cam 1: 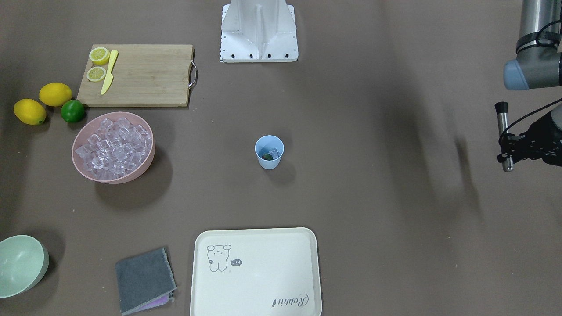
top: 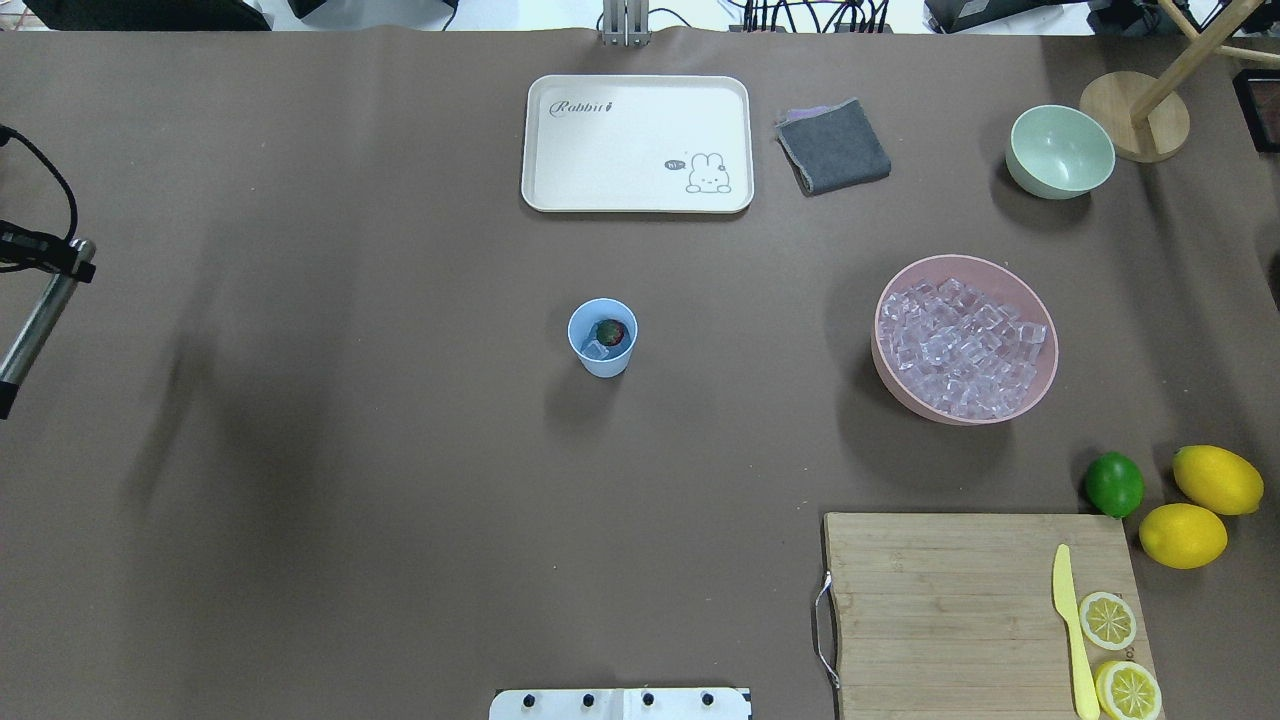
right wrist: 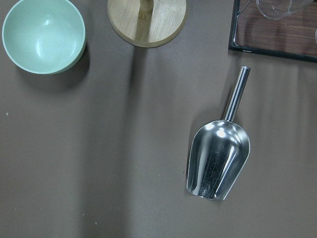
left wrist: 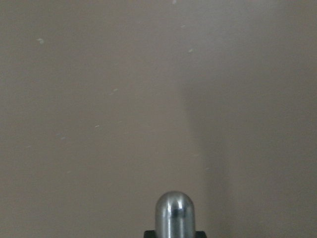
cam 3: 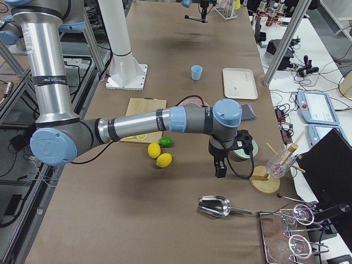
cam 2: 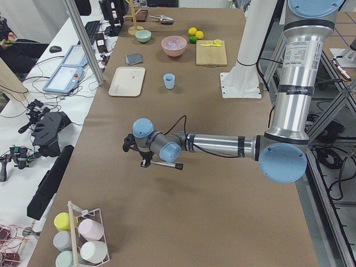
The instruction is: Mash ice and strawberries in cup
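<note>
The light-blue cup [top: 602,338] stands upright at the table's middle, also seen in the front view [cam 1: 269,152]. Inside it lie a strawberry [top: 611,331] and a few clear ice cubes [top: 596,349]. My left gripper [cam 1: 508,145] is far off at the table's left end, shut on a metal muddler rod [cam 1: 504,136], whose rounded tip shows in the left wrist view [left wrist: 174,213]. My right gripper [cam 3: 220,169] shows only in the exterior right view, hanging over the table's right end. I cannot tell whether it is open or shut.
A pink bowl [top: 893,375] full of ice cubes stands right of the cup. A cutting board [top: 940,600] holds lemon slices and a yellow knife. Lemons, a lime [top: 1113,484], a green bowl [top: 1060,152], a grey cloth [top: 833,147] and a white tray [top: 637,143] lie around. A metal scoop [right wrist: 218,158] lies below the right wrist.
</note>
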Robot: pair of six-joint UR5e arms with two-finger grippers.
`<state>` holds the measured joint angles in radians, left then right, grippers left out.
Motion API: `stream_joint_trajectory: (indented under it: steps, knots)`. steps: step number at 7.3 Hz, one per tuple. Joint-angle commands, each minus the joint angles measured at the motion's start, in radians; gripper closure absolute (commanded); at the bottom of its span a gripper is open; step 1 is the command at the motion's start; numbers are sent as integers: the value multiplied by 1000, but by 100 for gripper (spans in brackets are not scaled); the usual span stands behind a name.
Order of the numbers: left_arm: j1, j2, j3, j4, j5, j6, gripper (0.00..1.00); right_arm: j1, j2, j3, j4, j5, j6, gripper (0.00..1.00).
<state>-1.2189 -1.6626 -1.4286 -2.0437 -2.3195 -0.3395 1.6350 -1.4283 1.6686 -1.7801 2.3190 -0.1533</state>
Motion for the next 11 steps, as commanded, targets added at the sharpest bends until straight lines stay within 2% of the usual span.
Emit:
stream_joint_trajectory:
  steps: [1, 2, 4, 6, 7, 8, 10, 11]
  knots:
    - [-55, 6, 63, 36, 25, -83, 100, -1, 6, -3, -1, -3, 12, 1]
    - [-60, 23, 79, 4, 107, -104, 100, 0, 9, 8, -33, -3, 12, 1]
    - [-50, 9, 219, -220, 117, -116, 100, 0, 9, 19, -44, -4, 12, 1]
    - [-45, 9, 211, -236, 115, -156, 100, 0, 6, 23, -44, -3, 12, 1]
    - [-44, 9, 201, -237, 117, -164, 88, 0, 5, 28, -45, -3, 11, 1]
    - [-44, 17, 182, -259, 117, -164, 2, 0, 5, 26, -45, -4, 12, 1]
    - [-53, 21, 95, -253, 111, -159, 1, 0, 6, 28, -45, -4, 12, 1]
    - [-94, 11, 59, -216, 106, -156, 1, 0, 8, 28, -45, -4, 12, 1]
